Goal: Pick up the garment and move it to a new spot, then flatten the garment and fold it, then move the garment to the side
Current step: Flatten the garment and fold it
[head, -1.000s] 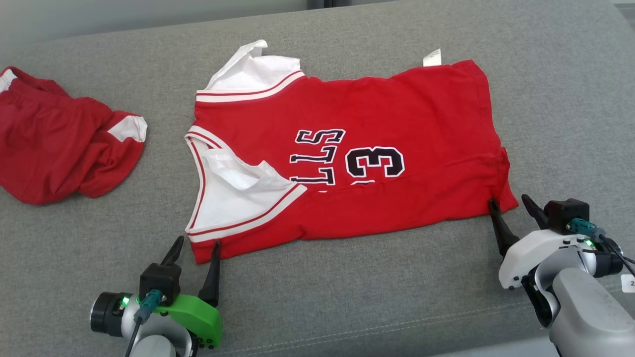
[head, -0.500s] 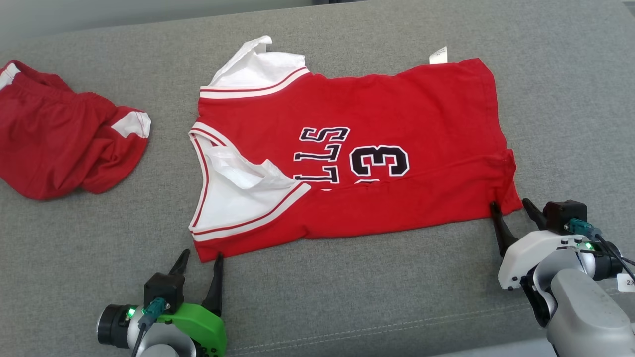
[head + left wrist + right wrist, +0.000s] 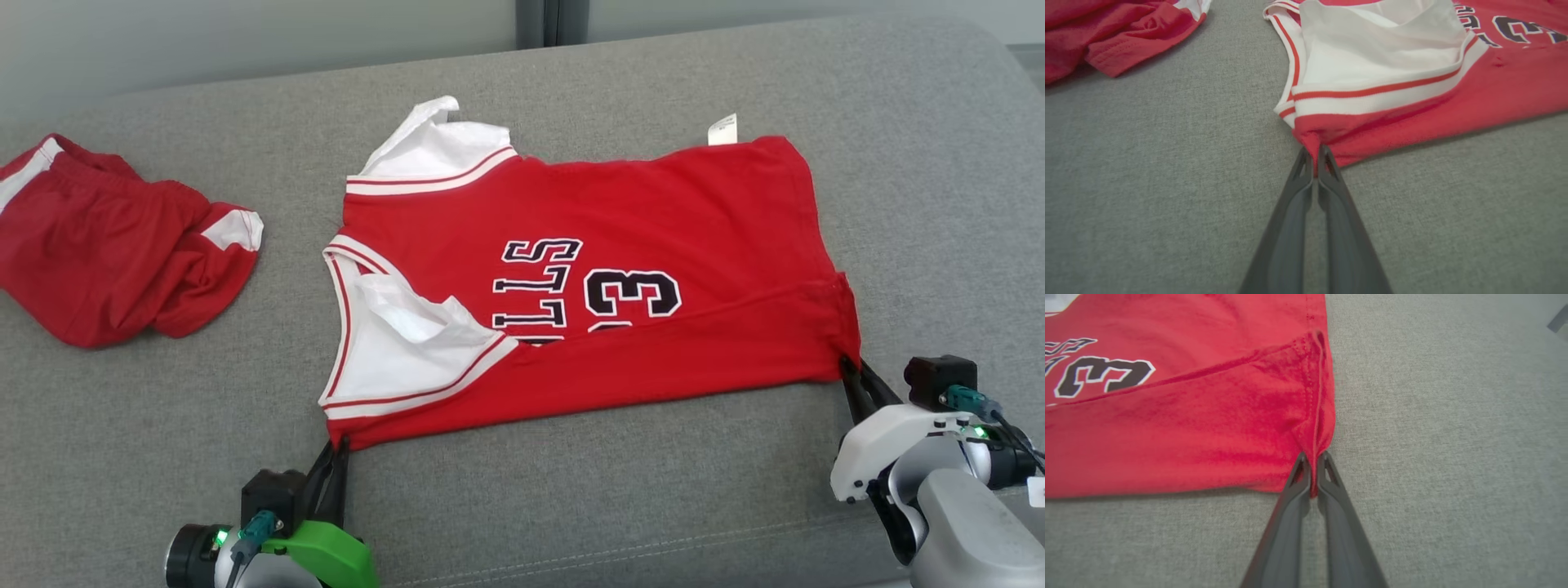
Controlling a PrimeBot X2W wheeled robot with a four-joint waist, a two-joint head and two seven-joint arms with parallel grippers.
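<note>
Red basketball jersey (image 3: 653, 212), white-trimmed, numbered 3, lies flat, near edge folded over; left hand (image 3: 336, 446) and right hand (image 3: 851, 369) each pinch a near corner.

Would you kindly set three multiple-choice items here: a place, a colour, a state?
1. The crumpled red garment lies on which side of the jersey? A robot's left, B robot's right, C on top
2. The jersey's shoulder panels are: A blue, B white, C yellow
3. The left tool and right tool are: A open, B shut on the jersey's near corners, C lifted clear
Answers: 1 A, it lies at the head view's left; 2 B, white cloth with red stripes; 3 B, both wrist views show red cloth pinched.
</note>
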